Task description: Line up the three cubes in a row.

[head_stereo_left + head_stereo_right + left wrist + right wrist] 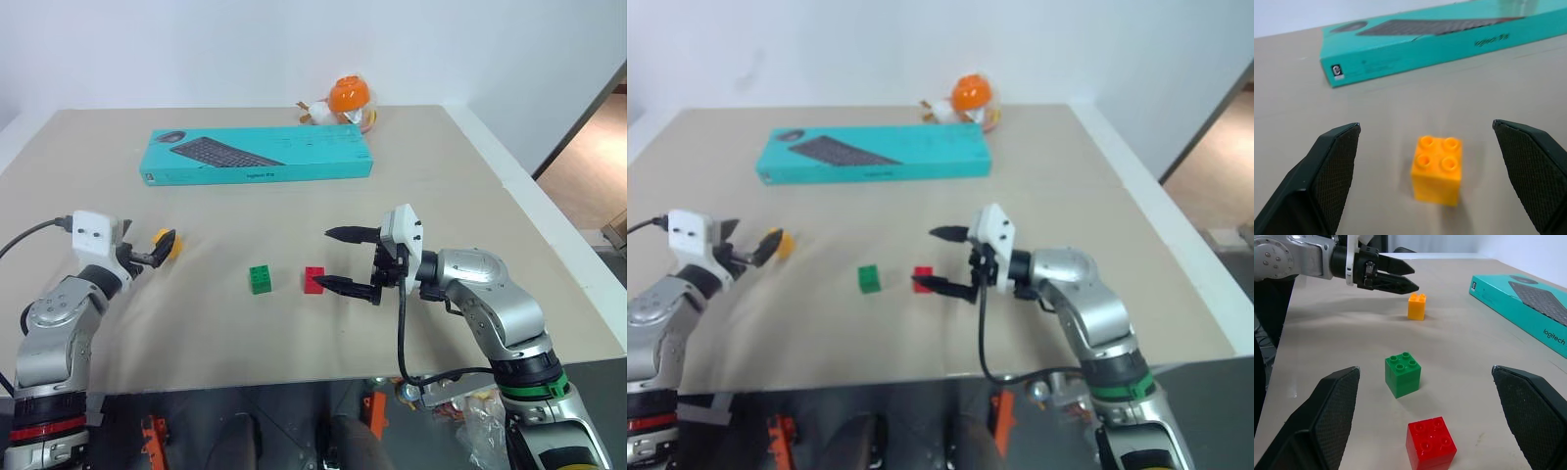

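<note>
beige tabletop (294,333) w/ white edging along the right side, front edge running across the lower part of the head views. plain white wall (245,49) behind the table's far edge. to the right, past the white border, a strip of tan floor (588,176) beside a dark diagonal edge. below the table front, dark floor. lighting even, soft, no hard shadows.

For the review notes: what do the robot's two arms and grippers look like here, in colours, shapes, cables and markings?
Both arms are rounded silver-grey metal segments. Each wrist carries a white boxy module. The left gripper and right gripper each have two black tapered fingers; the pads are finely cross-hatched. A black cable loops under the right arm, another trails from the left wrist. The left arm has a red ring, the right a green one.
</note>
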Robot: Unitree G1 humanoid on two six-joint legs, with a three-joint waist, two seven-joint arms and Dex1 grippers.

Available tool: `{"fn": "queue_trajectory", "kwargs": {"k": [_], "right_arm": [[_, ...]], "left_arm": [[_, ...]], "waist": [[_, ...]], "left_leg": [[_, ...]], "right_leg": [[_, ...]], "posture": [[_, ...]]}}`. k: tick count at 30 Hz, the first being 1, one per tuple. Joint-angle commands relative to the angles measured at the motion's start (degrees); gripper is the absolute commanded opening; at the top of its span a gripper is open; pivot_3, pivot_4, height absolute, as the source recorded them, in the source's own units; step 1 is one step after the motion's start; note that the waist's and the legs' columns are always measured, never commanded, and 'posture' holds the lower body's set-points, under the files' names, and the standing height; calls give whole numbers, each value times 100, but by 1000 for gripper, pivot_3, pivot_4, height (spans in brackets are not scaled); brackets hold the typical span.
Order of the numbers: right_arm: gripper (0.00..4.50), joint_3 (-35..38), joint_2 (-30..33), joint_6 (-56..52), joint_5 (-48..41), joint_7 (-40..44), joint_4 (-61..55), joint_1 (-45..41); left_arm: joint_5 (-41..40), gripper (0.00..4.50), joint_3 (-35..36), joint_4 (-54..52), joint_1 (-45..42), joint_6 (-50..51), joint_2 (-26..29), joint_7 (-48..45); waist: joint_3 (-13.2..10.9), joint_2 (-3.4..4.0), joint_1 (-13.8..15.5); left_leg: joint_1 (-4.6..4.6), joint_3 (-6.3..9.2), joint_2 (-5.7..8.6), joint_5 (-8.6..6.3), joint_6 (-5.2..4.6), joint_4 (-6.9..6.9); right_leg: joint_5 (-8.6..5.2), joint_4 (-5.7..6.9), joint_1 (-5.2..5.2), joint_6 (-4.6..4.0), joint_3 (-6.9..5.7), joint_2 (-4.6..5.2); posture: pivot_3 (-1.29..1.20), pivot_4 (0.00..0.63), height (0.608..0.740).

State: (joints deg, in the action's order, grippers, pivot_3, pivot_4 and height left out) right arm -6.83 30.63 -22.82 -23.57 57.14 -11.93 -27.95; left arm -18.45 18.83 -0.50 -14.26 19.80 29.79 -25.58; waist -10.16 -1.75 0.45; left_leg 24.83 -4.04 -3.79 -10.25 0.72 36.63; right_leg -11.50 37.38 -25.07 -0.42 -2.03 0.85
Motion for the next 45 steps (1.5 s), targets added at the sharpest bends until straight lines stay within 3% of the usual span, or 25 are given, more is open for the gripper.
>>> {"fn": "queue_trajectory", "kwargs": {"k": [1, 11, 15, 18, 19, 20, 22, 27, 32, 39, 45], "right_arm": [[4500, 54, 54, 152, 64, 2, -62, -46], [4500, 56, 77, 192, 174, -66, -161, 79], [4500, 67, 101, 183, 185, -93, -210, 124], [4500, 72, 121, 184, 195, -106, -219, 141], [4500, 73, 130, 190, 200, -104, -217, 148], [4500, 71, 136, 196, 205, -101, -214, 152], [4500, 79, 154, 209, 204, -85, -209, 167], [4500, 46, 164, 241, 227, -48, -120, 105], [4500, 23, 185, 296, 265, 33, -2, 24], [4500, -13, 190, 368, 330, 85, 49, 3], [4500, 25, 256, 343, 355, 43, -120, 146]], "left_arm": [[89, 4477, -98, 197, -200, -191, -2, -9], [33, 4477, -497, 967, -558, 145, 208, -534], [33, 3401, -545, 1234, -686, 458, 316, -659], [86, 2284, -562, 1298, -713, 466, 351, -709], [97, 2192, -568, 1292, -714, 460, 352, -710], [100, 1684, -569, 1280, -714, 461, 351, -706], [92, 1347, -586, 1196, -685, 457, 359, -740], [151, 1346, -764, 896, -437, 78, 681, -1390], [-105, 1346, -1175, 291, 9, -635, 1152, -3025], [-38, 1346, -1654, 1172, -369, -1607, 1411, -4694], [304, 1346, -2008, 2103, -1003, -2230, 1318, -5228]], "waist": [[0, -1, 0], [1, -4, -1], [1, -5, -1], [1, -5, -1], [1, -5, -1], [1, -5, -1], [1, -5, -1], [1, -5, -1], [1, -6, -2], [0, -7, -1], [1, -7, 0]], "left_leg": [[0, -1, 0, 0, 0, 0], [-1, -6, -1, 0, 0, 0], [0, -9, -1, 0, 0, -1], [1, -9, -1, 0, 0, -1], [1, -9, -1, 0, 0, -1], [1, -10, -1, 0, 0, -1], [1, -10, -1, 0, 0, -1], [0, -12, -1, 0, 0, -1], [0, -20, -3, 0, 0, -4], [-1, -35, -5, 0, 0, -6], [4, -36, -4, 0, 0, -5]], "right_leg": [[0, 0, 0, 0, 0, 0], [2, 0, -3, 0, 2, -2], [2, 0, -5, -1, 3, -1], [2, 0, -5, 0, 3, -1], [2, 0, -5, -1, 3, -1], [2, 0, -5, -1, 3, -1], [2, 0, -5, 0, 3, 0], [2, 0, -5, 0, 5, 1], [1, 0, -10, -2, 8, 1], [-11, 0, -16, -31, 12, 5], [-4, 0, -18, -19, 12, 4]], "posture": [[0, 150, 740], [0, 150, 740], [0, 150, 740], [0, 150, 740], [0, 150, 740], [0, 150, 740], [0, 150, 740], [0, 150, 740], [0, 150, 740], [0, 150, 740], [0, 150, 740]]}}
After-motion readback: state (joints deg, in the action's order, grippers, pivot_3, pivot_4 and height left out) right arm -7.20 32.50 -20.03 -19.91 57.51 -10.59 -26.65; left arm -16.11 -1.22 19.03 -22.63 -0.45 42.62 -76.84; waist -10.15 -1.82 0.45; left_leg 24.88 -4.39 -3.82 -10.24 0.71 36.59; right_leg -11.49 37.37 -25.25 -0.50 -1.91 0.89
